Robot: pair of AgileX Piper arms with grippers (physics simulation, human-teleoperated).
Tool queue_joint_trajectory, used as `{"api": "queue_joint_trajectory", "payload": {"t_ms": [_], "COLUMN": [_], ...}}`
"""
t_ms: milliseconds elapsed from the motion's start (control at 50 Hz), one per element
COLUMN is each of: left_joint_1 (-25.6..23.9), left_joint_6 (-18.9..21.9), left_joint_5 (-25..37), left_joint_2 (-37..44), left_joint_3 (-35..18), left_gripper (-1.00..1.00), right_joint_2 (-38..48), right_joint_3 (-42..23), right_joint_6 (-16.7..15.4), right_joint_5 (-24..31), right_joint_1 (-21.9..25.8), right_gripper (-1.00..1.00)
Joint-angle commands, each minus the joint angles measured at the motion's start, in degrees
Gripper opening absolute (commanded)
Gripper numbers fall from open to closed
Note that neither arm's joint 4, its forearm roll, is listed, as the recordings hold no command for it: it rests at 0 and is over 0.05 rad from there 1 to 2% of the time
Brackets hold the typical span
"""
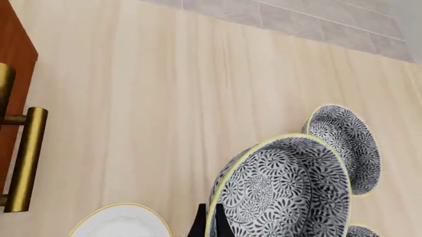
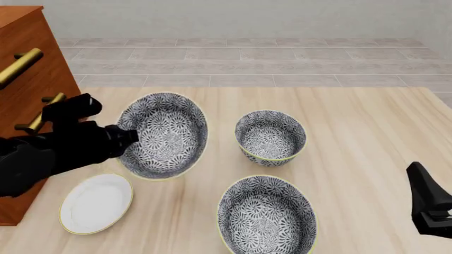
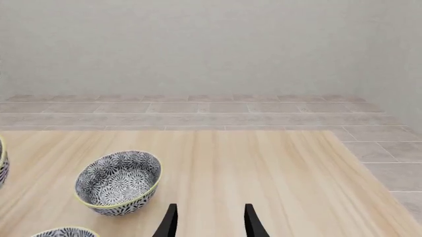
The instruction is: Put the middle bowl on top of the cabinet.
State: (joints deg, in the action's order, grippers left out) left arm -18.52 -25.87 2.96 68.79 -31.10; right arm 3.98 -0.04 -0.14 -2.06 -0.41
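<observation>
Front view: my left hand [image 2: 127, 136] grips the leftmost bowl [image 2: 166, 135], black-and-white flowers, yellow rim, tipped sideways above the tabletop [image 2: 353, 137].

Tabletop [image 2: 367, 132]: pale wood grain, with grey tiled floor [image 2: 247, 63] beyond its far edge. Resting on it: a patterned bowl [image 2: 270, 137] near the centre; a second alike bowl [image 2: 267, 214] at the near edge, just in front of the first; a flat white plate [image 2: 96, 203] with yellow rim at the near left. A reddish-brown cabinet [image 2: 35, 63] with brass handles stands at the left edge, just beside the plate.
</observation>
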Motion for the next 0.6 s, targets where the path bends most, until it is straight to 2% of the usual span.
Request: {"api": "queue_joint_trajectory", "payload": {"t_ms": [20,380,600], "left_joint_1": [1.39,3.44,5.68], "left_joint_6": [-0.21,-2.36,-2.11], "left_joint_5": [4.85,11.96,14.79], "left_joint_2": [-4.53,-8.97,-10.53], "left_joint_3": [-2.11,-6.09,-8.17], "left_gripper": [-1.00,-1.00,-1.00], "right_joint_2": [0.06,0.28,0.60], "right_joint_3": [-0.02,0.02,0.02], "right_joint_6": [0.09,-0.16,-0.30], "right_joint_5": [0.04,-0.60,-0.96], "right_joint_1": [-0.08,-0.06,0.00], "right_gripper": [1.00,1.00,1.00]}}
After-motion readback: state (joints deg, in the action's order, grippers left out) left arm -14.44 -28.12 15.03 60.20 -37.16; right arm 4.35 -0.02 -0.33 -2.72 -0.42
